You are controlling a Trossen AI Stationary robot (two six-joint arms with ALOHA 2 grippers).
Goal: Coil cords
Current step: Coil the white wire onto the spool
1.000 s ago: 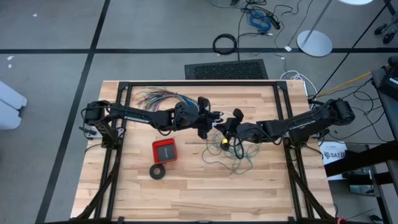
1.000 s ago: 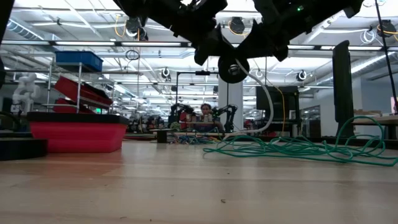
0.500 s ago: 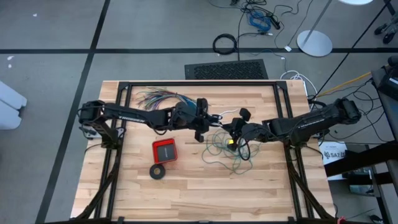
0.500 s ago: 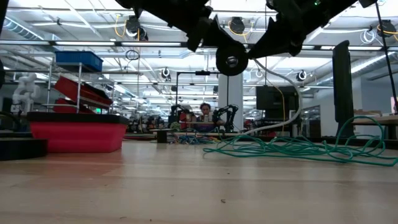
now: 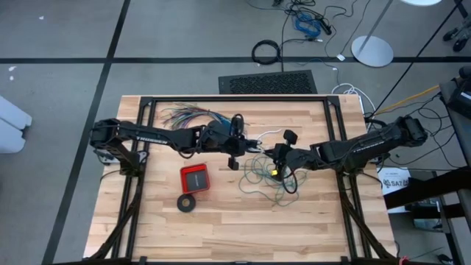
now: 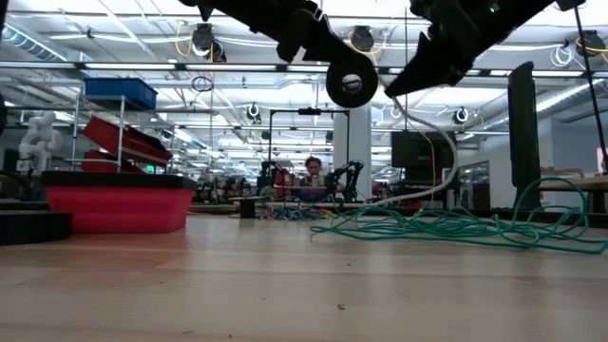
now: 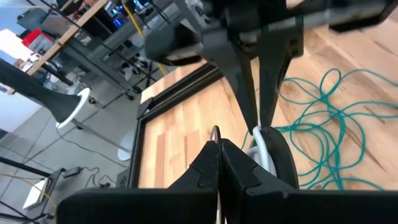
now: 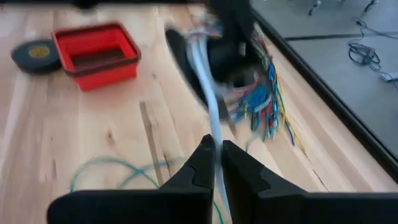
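The white cord (image 6: pixel 445 157) runs from its black round piece (image 6: pixel 351 84), high above the table, down in a slack curve to the wood. My left gripper (image 7: pixel 217 146) is shut beside the round piece (image 7: pixel 278 158). My right gripper (image 8: pixel 215 146) is shut on the cord a little farther along. In the high view both grippers meet over the table's middle, left (image 5: pixel 243 145) and right (image 5: pixel 274 156). The teal-green wire (image 5: pixel 268 180) lies as a loose tangle on the table below the right gripper. My left gripper is shut on the white cord's end by the black round piece, which sits against one finger (image 7: pixel 249 171). A thin loop (image 7: pixel 216 132) sticks out between the fingertips; the fingers hide the exact part held. That end hangs clear of the table. My right gripper pinches the white cord (image 8: pixel 214 127) between its two fingers, which lie across it and slant down from the table's right side. The cord runs on from the fingers toward the round piece and my left gripper. Behind the fingers it droops slack to the table (image 6: pixel 399 198).
A red box (image 5: pixel 195 177) and a black tape-like ring (image 5: pixel 186 202) lie on the table's left half, near side. A fanned bundle of many-coloured wires (image 5: pixel 188 115) lies at the far left. Bare wood stretches along the near edge.
My left gripper has risen and drawn a little toward the table's left, lifting the black round piece higher. My right gripper has backed toward the table's right. The two have come apart, and the white cord's hanging curve has swung wider.
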